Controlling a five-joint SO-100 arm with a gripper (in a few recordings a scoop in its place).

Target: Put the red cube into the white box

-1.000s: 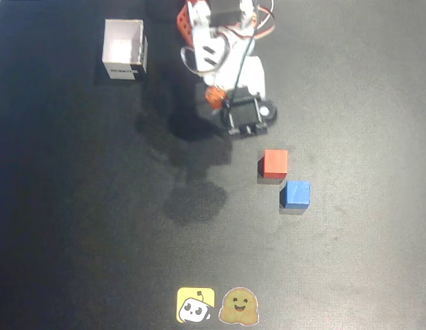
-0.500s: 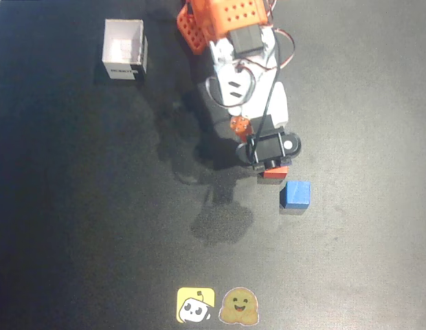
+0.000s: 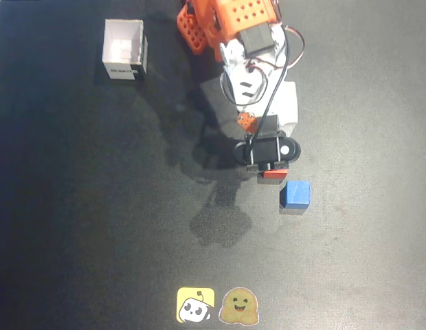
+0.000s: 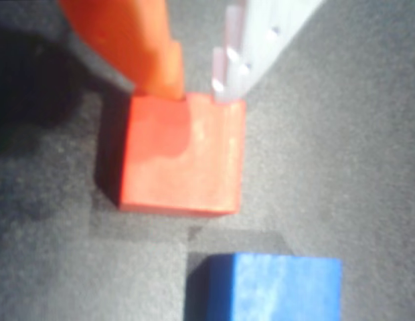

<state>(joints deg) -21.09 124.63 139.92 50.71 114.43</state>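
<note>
- We see the gripper (image 4: pixel 194 83) fingertips narrowly spaced at the red cube's (image 4: pixel 181 157) far edge; grasp: cannot tell.
- Red cube rests on the table (image 3: pixel 75 227); blue cube (image 3: pixel 295 194) at its 5 o'clock, white box (image 3: pixel 124 49) toward 10 o'clock.

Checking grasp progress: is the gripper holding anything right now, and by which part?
Nothing is held yet. The gripper sits at the far edge of the red cube, fingers close together above that edge, not around its sides. The cube rests on the table.

Bystanders on the dark table (image 3: pixel 75 227)
Blue cube (image 3: pixel 295 194) sitting right of centre; two stickers (image 3: pixel 216 305) lying side by side near bottom edge.
</note>
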